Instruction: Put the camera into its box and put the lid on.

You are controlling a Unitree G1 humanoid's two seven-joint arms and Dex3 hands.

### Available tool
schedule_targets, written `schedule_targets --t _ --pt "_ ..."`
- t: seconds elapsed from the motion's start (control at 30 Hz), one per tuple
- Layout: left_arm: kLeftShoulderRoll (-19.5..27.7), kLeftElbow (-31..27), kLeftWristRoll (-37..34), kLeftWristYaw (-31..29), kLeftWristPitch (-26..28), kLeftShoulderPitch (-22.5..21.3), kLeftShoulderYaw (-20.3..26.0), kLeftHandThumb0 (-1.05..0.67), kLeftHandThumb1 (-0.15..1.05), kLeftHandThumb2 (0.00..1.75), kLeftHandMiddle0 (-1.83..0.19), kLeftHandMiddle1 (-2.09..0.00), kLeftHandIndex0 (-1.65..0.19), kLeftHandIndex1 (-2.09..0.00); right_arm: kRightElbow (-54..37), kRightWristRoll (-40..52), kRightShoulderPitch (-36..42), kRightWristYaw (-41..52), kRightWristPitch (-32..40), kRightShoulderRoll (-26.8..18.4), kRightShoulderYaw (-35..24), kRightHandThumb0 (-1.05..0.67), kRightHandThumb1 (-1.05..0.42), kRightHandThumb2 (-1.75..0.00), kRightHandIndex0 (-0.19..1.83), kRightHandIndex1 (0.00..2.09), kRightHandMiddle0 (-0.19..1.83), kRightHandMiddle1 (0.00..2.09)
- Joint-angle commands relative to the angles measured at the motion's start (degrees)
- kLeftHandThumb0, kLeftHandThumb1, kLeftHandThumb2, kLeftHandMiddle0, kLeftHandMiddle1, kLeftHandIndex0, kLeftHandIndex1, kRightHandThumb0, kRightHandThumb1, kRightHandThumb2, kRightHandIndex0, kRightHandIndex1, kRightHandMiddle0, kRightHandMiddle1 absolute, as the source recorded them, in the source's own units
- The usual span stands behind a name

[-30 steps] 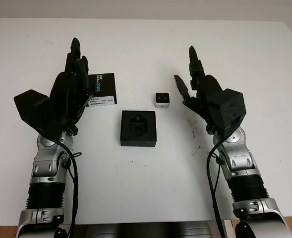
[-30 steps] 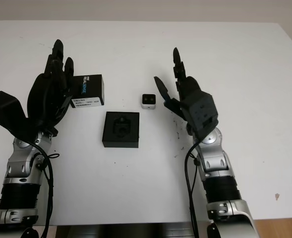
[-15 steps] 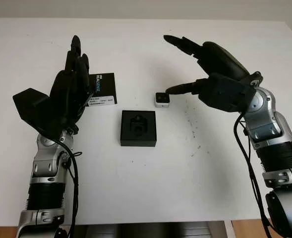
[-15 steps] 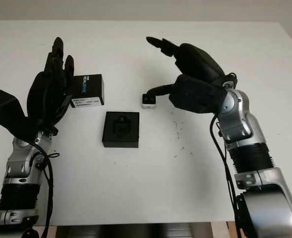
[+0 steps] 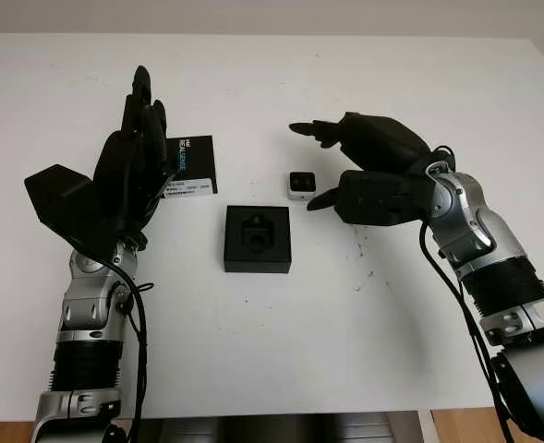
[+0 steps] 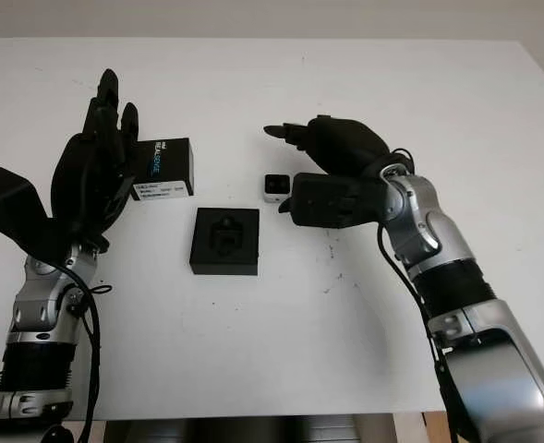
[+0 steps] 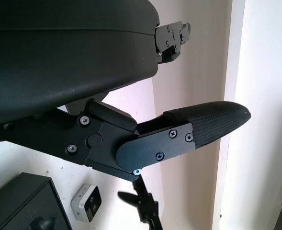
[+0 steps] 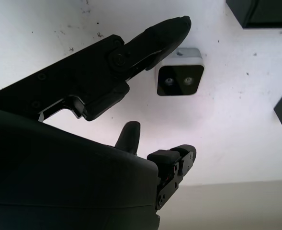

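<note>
The small silver camera (image 5: pixel 301 185) with its black face lies on the white table, just behind and right of the open black box (image 5: pixel 258 239) with a foam insert. The black lid (image 5: pixel 190 166), with a white label, lies to the box's left rear. My right hand (image 5: pixel 307 168) is open and hovers around the camera: its long fingers arch over the far side and its thumb (image 8: pixel 164 33) sits by the near edge, with a sliver of table between. My left hand (image 5: pixel 140 138) is open and raised upright at the left, covering the lid's left edge.
The table (image 5: pixel 253 351) stretches wide and bare in front of the box. A few dark specks (image 5: pixel 356 249) mark the surface right of the box. The table's right edge runs past my right arm.
My right hand swung from upright at the right over to the camera, then came down lower and closer around it. The left hand, box, lid and camera have not moved.
</note>
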Motion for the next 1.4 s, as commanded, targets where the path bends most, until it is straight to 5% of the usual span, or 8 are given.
schedule_targets --t 0.0,0.23,0.47,0.57,0.97,1.13,1.37 --pt "0.0 0.0 0.4 0.1 -0.4 0.2 -0.1 -0.84 1.05 0.76 0.19 0.00 0.19 0.00 0.2 -0.8 -1.4 -0.1 -0.4 -0.3 0.8 -0.69 -0.81 -0.06 -0.19 1.50 0.37 0.07" --pt "-0.2 -0.8 0.9 0.7 -0.2 0.7 -0.3 -0.83 1.05 0.77 0.19 0.00 0.19 0.00 1.1 -4.0 -2.2 -1.8 -1.7 -1.0 2.6 -0.69 -0.83 -0.06 -0.19 1.40 0.40 0.08" --pt "-0.3 -0.5 1.1 0.8 -0.7 0.7 -0.1 -0.83 1.05 0.76 0.19 0.00 0.19 0.00 3.4 -8.6 -3.6 -5.6 -4.0 -1.9 4.7 -0.74 -0.88 -0.05 0.13 0.45 0.44 0.09" --pt "-0.2 -0.4 0.7 0.5 -0.8 0.8 0.1 -0.84 1.05 0.75 0.19 0.00 0.19 0.00 4.0 -9.1 -3.8 -6.3 -4.9 -2.0 5.0 -0.74 -0.88 -0.06 0.19 0.37 0.47 0.11" --pt "-0.3 -0.6 1.5 0.7 -1.1 0.9 -0.4 -0.83 1.05 0.76 0.19 0.00 0.19 0.00 8.9 -10.7 -4.0 -12.6 -9.4 -1.6 6.6 -0.70 -0.90 -0.06 0.35 0.45 0.49 0.15" --pt "-0.4 -0.7 1.6 1.1 -0.8 0.9 -0.3 -0.82 1.05 0.75 0.19 0.00 0.19 0.00 10.1 -9.9 -4.1 -13.3 -10.0 -1.0 6.4 -0.70 -0.89 -0.05 0.10 1.03 0.42 0.31" --pt "-0.3 -0.7 1.8 1.2 -1.2 1.0 -0.5 -0.83 1.05 0.74 0.19 0.00 0.19 0.00 10.2 -9.9 -3.4 -13.9 -10.3 -0.9 6.9 -0.71 -0.89 -0.05 0.07 1.11 0.38 0.37"
